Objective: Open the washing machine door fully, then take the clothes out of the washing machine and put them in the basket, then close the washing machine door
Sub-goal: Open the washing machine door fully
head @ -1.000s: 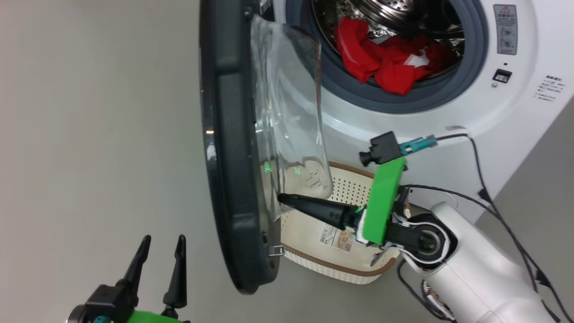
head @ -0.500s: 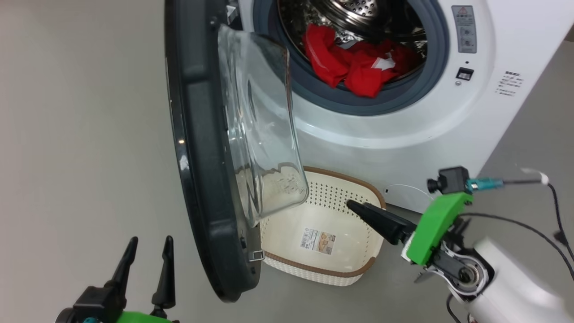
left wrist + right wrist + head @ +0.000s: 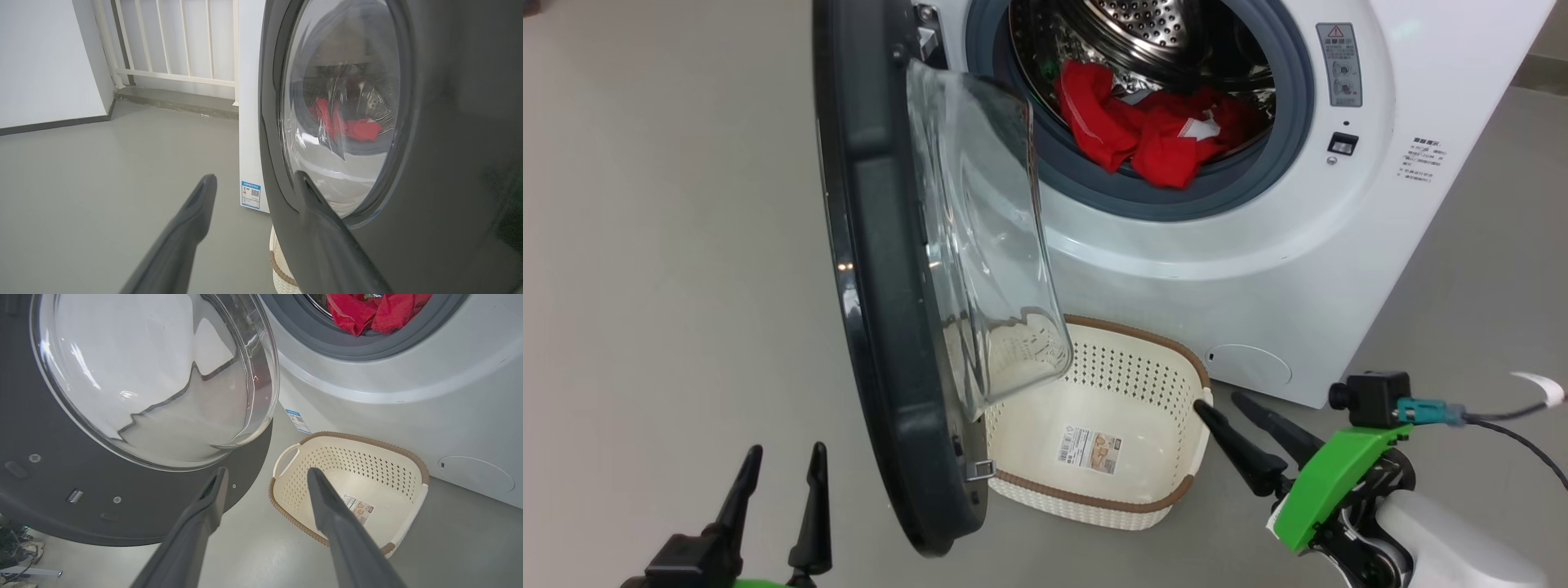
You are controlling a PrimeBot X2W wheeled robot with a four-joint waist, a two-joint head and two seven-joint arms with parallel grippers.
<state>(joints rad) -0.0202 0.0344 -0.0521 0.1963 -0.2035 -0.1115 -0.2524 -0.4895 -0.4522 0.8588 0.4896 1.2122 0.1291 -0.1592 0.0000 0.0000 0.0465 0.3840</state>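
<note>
Where visible, grey floor [image 3: 645, 245] beneath basket [image 3: 1086, 511].

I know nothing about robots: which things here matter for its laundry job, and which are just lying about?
For the job: washing machine, washing machine door, red clothes, basket.
Just there: white railing, wall, blue label.

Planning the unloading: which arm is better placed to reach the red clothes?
Probably right: the right gripper, open, sits on the drum side of the open door; the left gripper is beyond the door's outer face.
</note>
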